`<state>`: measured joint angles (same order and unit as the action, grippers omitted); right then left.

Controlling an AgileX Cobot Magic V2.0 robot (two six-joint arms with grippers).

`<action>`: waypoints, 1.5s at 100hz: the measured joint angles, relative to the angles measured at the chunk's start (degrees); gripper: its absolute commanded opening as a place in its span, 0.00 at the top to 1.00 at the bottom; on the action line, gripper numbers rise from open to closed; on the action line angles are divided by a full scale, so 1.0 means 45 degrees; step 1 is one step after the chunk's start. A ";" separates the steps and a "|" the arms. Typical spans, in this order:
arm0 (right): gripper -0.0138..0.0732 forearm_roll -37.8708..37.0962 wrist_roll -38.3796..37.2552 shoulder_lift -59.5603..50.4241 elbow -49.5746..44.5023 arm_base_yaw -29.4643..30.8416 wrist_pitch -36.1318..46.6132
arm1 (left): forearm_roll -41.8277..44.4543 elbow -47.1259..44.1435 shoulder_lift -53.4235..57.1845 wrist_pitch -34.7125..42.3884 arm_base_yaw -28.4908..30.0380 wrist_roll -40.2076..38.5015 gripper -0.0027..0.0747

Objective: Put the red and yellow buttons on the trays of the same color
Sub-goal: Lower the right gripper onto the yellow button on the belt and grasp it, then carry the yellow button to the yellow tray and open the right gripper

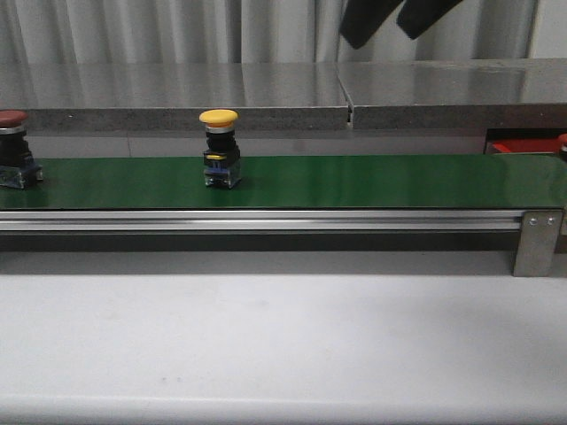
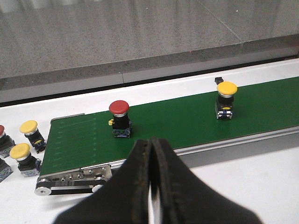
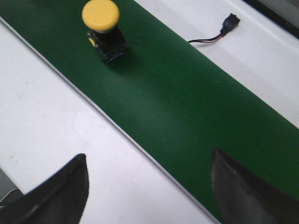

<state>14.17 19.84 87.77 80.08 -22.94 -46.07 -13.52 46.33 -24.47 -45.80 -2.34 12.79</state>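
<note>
Ahead of the wide-apart right gripper [image 3: 147,186] stands a yellow button [image 3: 102,28]; left gripper [image 2: 150,186] closed, empty.

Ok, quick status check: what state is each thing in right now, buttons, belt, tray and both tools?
yellow button: upright on the belt, untouched.
red button: upright on the belt near its end, untouched.
spare buttons: standing off the belt on the table.
green belt: carrying two buttons.
red tray: only a corner visible; contents hidden.
left tool: shut, empty.
right tool: open, empty, above the belt edge.
</note>
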 measured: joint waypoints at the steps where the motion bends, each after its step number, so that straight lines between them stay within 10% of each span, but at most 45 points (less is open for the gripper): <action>1: 0.16 0.0000 0.0000 0.0058 0.0067 -0.0050 -0.0035 | 0.0000 0.0000 0.0000 0.0000 0.0000 0.0000 0.99; 100: 0.16 0.0054 -0.1557 0.6632 0.5999 -0.0846 -0.1258 | 0.0000 0.0000 0.0000 0.0000 0.0000 0.0000 0.99; 150: 0.64 0.0073 -0.1607 0.6713 0.6007 -0.0846 -0.1007 | 0.0000 0.0000 0.0000 0.0000 0.0000 -0.0022 0.99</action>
<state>14.50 12.61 117.98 107.11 -26.75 -50.60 -13.52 46.33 -24.47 -45.80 -2.34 12.69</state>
